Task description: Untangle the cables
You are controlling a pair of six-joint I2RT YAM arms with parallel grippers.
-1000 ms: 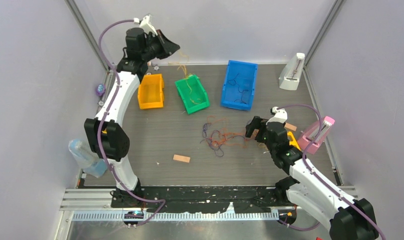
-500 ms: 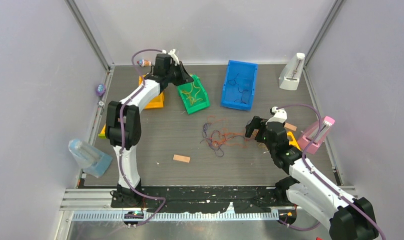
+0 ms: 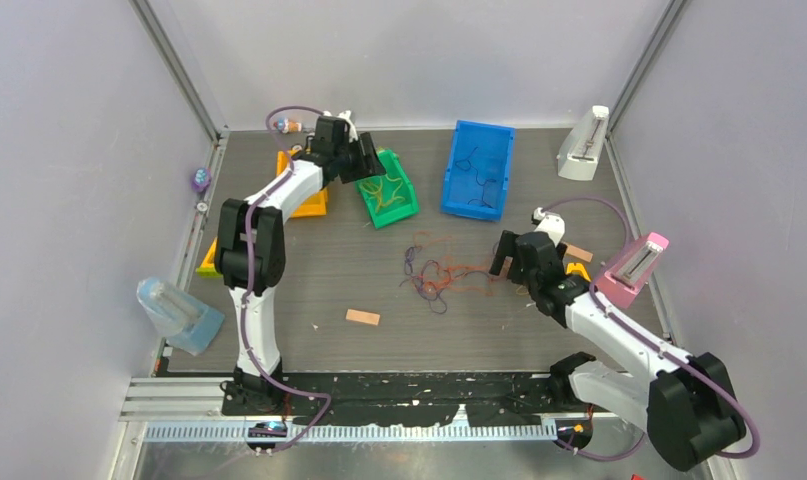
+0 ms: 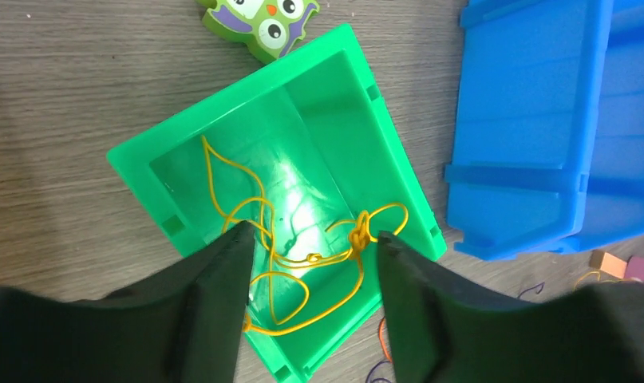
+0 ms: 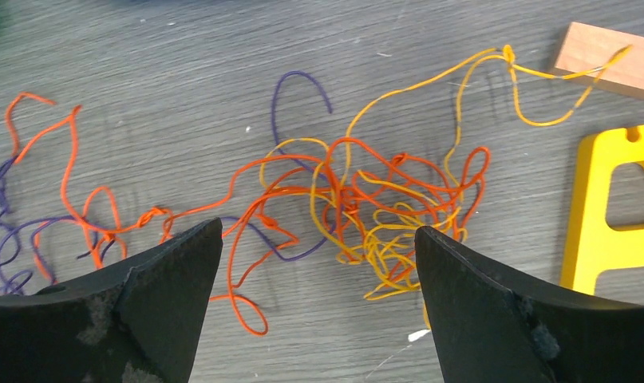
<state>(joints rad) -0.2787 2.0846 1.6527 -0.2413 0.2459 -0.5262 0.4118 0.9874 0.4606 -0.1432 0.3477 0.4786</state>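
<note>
A loose tangle of orange, yellow and purple cables (image 3: 441,272) lies on the grey table mid-right. My right gripper (image 3: 506,262) hovers at its right end, wide open. In the right wrist view the tangle (image 5: 358,199) lies just ahead of the right gripper (image 5: 318,231), with nothing between the fingers. My left gripper (image 3: 371,165) sits over the green bin (image 3: 407,212). In the left wrist view the left gripper (image 4: 310,239) is open and a knotted yellow cable (image 4: 302,259) lies on the floor of the green bin (image 4: 326,64). Dark cables (image 3: 474,165) lie in the blue bin (image 3: 484,127).
An orange bin (image 3: 314,203) stands left of the green one, partly behind the left arm. A wooden block (image 3: 362,317) lies front centre. A yellow letter piece (image 5: 614,207) and another block (image 5: 614,60) sit right of the tangle. An owl toy (image 4: 262,20) lies behind the green bin.
The left arm swung down from high at the back to the green bin and its jaws opened, leaving the yellow cable in the bin. The right arm shifted slightly.
</note>
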